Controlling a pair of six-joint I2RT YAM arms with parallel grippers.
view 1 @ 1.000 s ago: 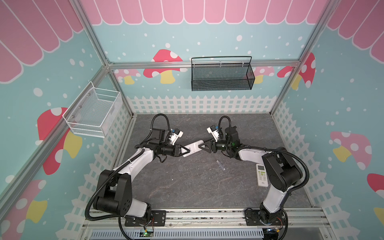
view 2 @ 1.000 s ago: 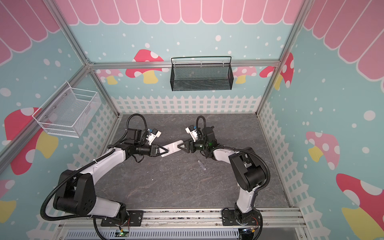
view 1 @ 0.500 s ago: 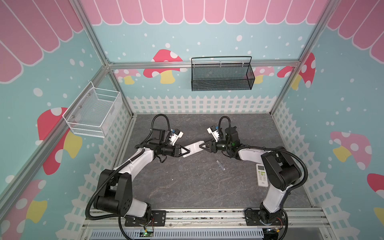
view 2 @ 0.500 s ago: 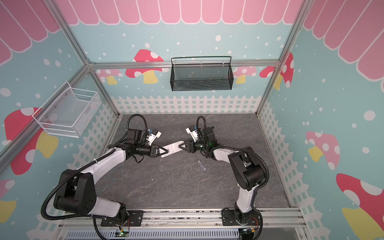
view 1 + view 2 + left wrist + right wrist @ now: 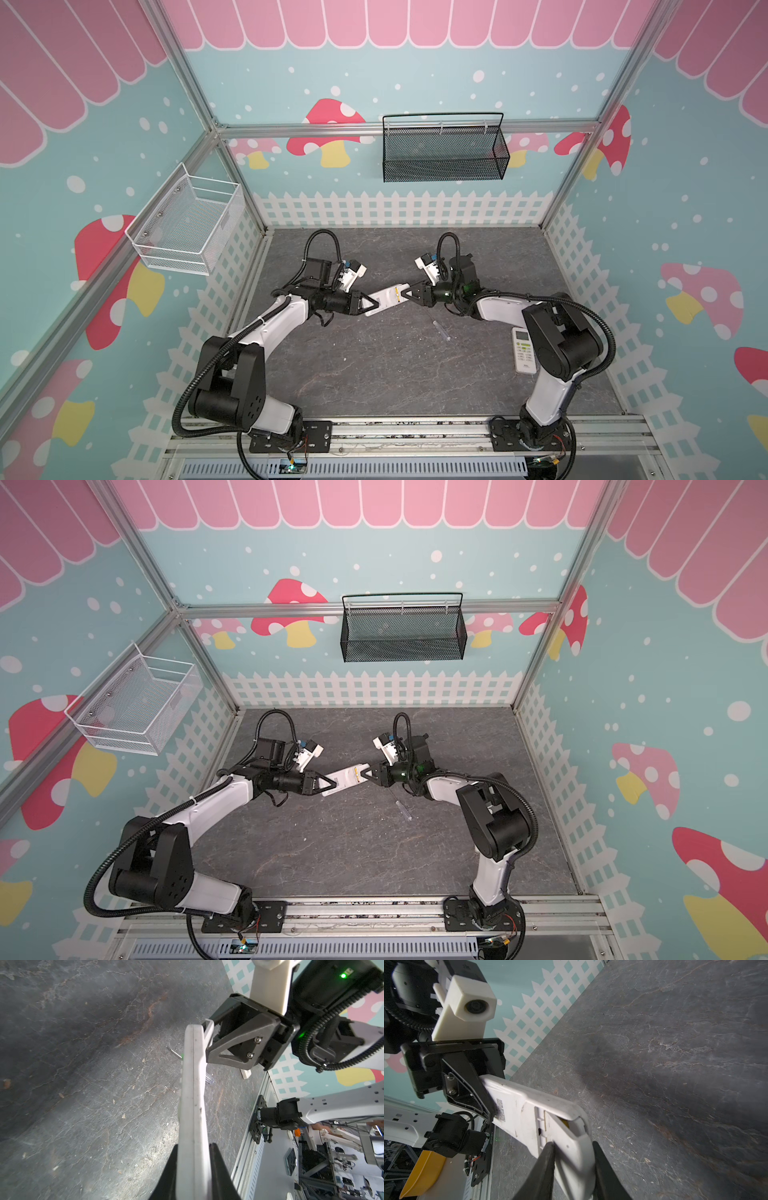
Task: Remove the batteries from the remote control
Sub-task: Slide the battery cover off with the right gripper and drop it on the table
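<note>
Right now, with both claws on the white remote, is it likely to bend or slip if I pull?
The remote is probably stiff: it spans straight between the left claw and right claw without sagging. Its smooth plastic shell may slip. The battery cover looks partly lifted, so it may pop free.

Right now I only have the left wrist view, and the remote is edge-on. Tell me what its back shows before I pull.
Observer: The back of the remote faces the right wrist camera, with the battery cover on it.
Operator: Now the other arm.
Observer: The right gripper is clamped on the cover end, a jaw on each side.
Operator: Report what shows inside.
Observer: Yellow, likely a battery, shows in a gap at the cover's edge.
</note>
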